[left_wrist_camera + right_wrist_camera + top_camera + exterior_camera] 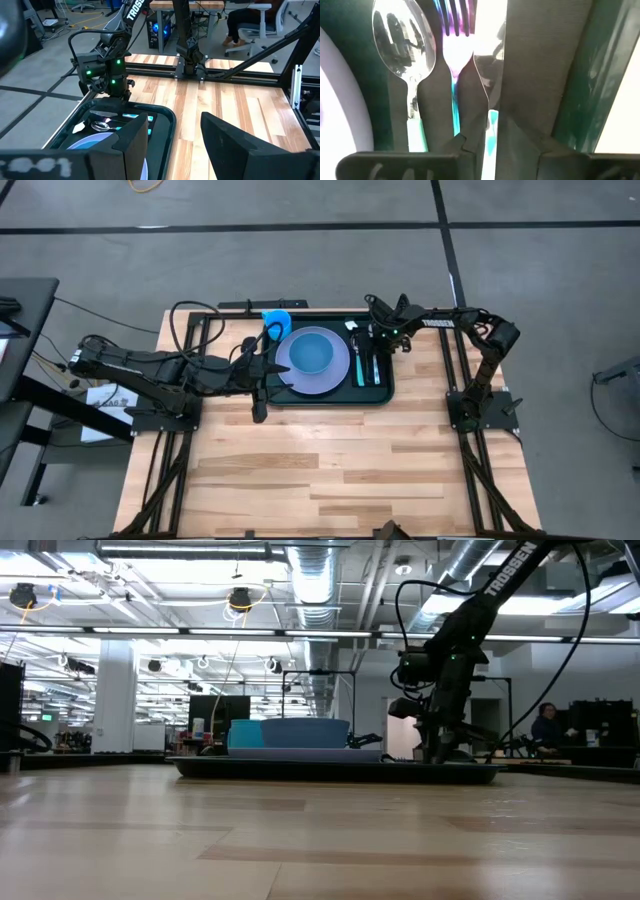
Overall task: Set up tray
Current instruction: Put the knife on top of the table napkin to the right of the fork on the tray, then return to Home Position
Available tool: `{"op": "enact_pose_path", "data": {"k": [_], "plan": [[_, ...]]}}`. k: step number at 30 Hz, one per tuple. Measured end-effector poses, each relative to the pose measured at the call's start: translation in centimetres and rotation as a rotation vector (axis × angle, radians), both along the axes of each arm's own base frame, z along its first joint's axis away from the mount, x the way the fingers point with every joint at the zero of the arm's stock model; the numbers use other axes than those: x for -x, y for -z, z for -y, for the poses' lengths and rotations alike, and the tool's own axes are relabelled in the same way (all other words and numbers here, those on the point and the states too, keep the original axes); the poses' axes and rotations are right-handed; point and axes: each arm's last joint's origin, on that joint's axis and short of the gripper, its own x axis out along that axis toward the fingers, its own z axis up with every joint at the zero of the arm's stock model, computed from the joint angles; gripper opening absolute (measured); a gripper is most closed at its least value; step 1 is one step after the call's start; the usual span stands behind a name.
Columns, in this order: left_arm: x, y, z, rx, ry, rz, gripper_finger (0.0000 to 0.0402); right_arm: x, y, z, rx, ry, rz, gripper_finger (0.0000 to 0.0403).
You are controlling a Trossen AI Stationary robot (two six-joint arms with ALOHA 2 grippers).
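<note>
High view: the tray [385, 393] is seen at the table's far middle, already loaded with a lavender plate [340, 372], a blue bowl [312, 351] and cutlery [362, 368]. The right gripper [377, 338] is lowered over the cutlery, fingers narrow around a knife [492, 75]. The left gripper [259, 390], partly open, waits beside the tray. Little seems left.

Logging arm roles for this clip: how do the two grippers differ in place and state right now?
The left gripper sits at the tray's left edge beside the plate, fingers partly open and empty. The right gripper is down inside the tray's right end, over the spoon and fork; its grip is unclear. Only the right one is low at the tray.
</note>
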Motion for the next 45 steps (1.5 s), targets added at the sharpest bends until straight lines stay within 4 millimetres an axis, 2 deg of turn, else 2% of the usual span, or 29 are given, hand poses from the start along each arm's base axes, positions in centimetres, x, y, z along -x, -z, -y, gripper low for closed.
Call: {"op": "enact_pose_path", "data": {"k": [9, 13, 17, 20, 23, 26, 30, 34, 37, 39, 42, 45], "plan": [[0.0, 0.0, 0.0, -0.003, 0.001, -0.001, 0.0173, 0.1, -0.1, 0.2, -0.002, -0.02, 0.022, 0.0107], [0.2, -0.1, 0.0, -0.011, 0.007, 0.001, 0.0173, 0.2, -1.2, 0.1, 0.016, -0.028, 0.055, 0.0115], [1.1, -0.7, -0.1, -0.027, 0.063, 0.01, 0.0173, 0.7, -3.8, -0.1, 0.084, -0.046, 0.126, 0.0119], [2.1, -0.8, -0.5, -0.048, 0.03, -0.014, 0.0173, 1.4, -6.6, -0.3, 0.188, -0.094, 0.205, 0.0119], [3.1, -0.7, -0.8, 0.008, -0.01, -0.039, 0.0173, 2.2, -9.6, -1.1, 0.32, -0.188, 0.282, 0.0119], [4.3, -0.3, -1.0, 0.065, 0.008, -0.102, 0.0173, 3.0, -12.3, -2.9, 0.419, -0.293, 0.336, 0.0119], [5.9, 0.2, -1.0, 0.044, -0.016, -0.142, 0.0173, 3.6, -14.8, -6.0, 0.527, -0.509, 0.375, 0.0119], [7.2, 2.8, -0.6, -0.011, -0.094, -0.122, 0.0173, 4.5, -16.0, -9.1, 0.558, -0.694, 0.372, 0.0118], [7.9, 6.9, -0.4, -0.015, -0.158, -0.077, 0.0173, 5.2, -16.5, -11.0, 0.543, -0.792, 0.369, 0.0118], [8.0, 9.6, -0.2, 0.024, -0.134, 0.002, 0.0173, 5.1, -16.7, -12.4, 0.616, -0.921, 0.405, 0.0118], [8.5, 13.0, 0.1, 0.095, 0.018, 0.126, 0.0173, 4.7, -17.2, -14.2, 0.753, -1.045, 0.579, 0.0118], [9.5, 14.8, -0.2, 0.131, 0.132, 0.248, 0.0173, 5.3, -18.5, -15.5, 0.877, -1.162, 0.848, 0.0118]]}}
